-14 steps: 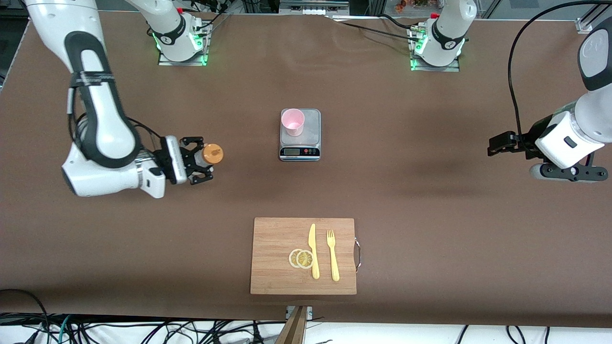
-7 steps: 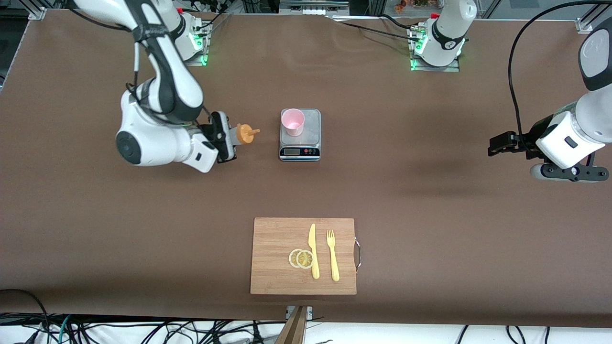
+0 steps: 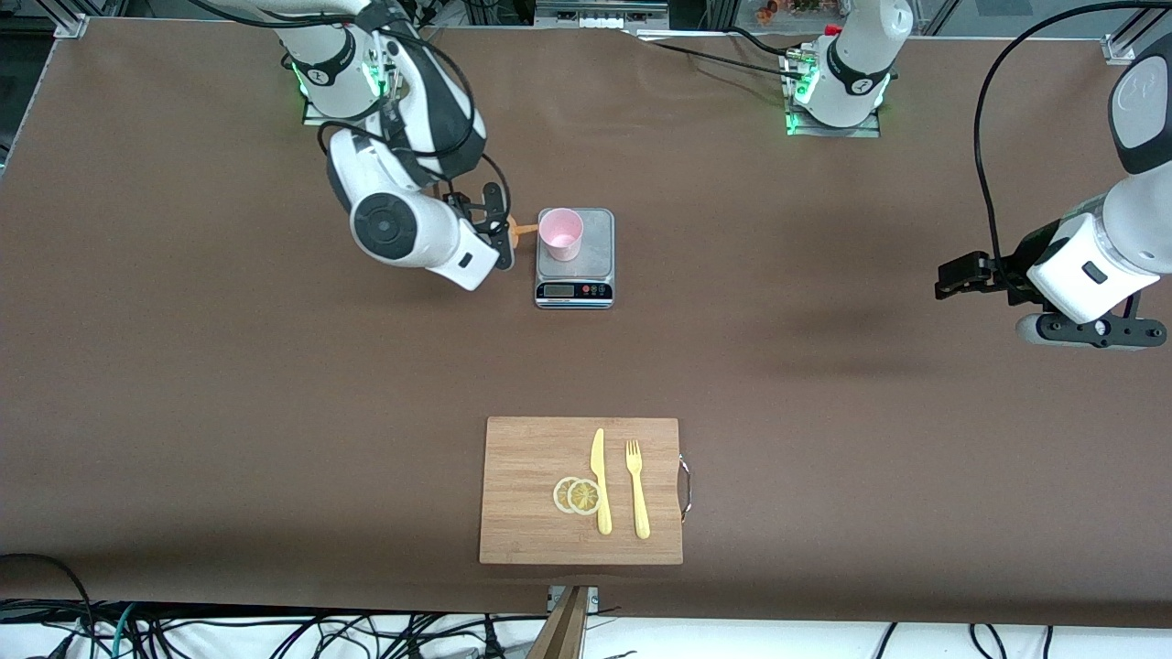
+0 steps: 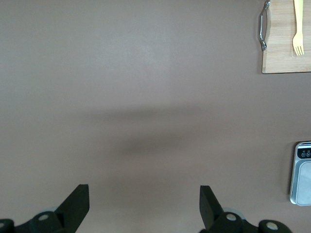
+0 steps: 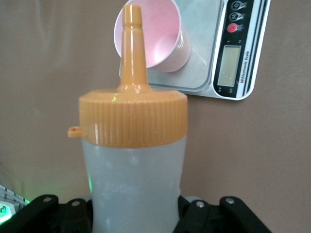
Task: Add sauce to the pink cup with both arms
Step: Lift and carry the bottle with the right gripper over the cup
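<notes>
The pink cup (image 3: pixel 560 233) stands on the grey scale (image 3: pixel 586 261) in the middle of the table. My right gripper (image 3: pixel 494 236) is shut on the sauce bottle (image 5: pixel 133 160), which it holds tipped on its side beside the scale. The bottle's orange nozzle (image 3: pixel 525 230) points at the cup. In the right wrist view the nozzle tip (image 5: pixel 131 14) lies against the cup's mouth (image 5: pixel 158 34). My left gripper (image 3: pixel 948 275) waits open above bare table at the left arm's end. Its fingers (image 4: pixel 77 204) stand wide apart with nothing between them.
A wooden cutting board (image 3: pixel 531 513) lies nearer the front camera than the scale. It carries two lemon slices (image 3: pixel 577 495), a yellow knife (image 3: pixel 600 480) and a yellow fork (image 3: pixel 636 490). The left wrist view shows the board's handle (image 4: pixel 263 26).
The right arm has carried the sauce bottle from the right arm's end of the table to the scale. It has tipped the bottle so the nozzle points at the cup. The left arm stayed still.
</notes>
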Controlling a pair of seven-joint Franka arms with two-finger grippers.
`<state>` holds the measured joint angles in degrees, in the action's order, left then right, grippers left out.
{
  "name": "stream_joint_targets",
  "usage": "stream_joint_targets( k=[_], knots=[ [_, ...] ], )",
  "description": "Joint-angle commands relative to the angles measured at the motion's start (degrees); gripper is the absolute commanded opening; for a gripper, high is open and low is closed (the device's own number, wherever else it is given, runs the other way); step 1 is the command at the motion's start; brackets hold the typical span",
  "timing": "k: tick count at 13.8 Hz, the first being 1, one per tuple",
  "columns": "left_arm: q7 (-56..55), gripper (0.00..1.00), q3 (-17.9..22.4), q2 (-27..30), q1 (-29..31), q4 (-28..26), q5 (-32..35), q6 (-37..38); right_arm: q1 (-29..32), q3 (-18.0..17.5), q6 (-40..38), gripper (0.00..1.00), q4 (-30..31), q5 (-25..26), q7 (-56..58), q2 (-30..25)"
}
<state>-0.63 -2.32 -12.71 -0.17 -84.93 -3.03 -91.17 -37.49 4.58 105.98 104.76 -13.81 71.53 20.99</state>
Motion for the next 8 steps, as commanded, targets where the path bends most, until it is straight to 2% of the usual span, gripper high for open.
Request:
stream_joint_targets(
  k=[1,5,8],
  knots=[
    [1.07,1.00,0.12,-0.73,0.26,1.79,-1.36,1.09,-5.74,0.26,1.51,0.01,1.50,7.97,-9.09,-1.04],
    [1.16,1.00,0.21,-0.73,0.26,1.79,-1.36,1.17,-7.59,0.34,2.04,0.02,1.41,10.11,-11.50,0.89],
    [1.16,1.00,0.12,-0.73,0.26,1.79,-1.36,1.08,-8.65,0.34,2.04,0.02,1.33,13.53,-15.36,1.42]
  ],
)
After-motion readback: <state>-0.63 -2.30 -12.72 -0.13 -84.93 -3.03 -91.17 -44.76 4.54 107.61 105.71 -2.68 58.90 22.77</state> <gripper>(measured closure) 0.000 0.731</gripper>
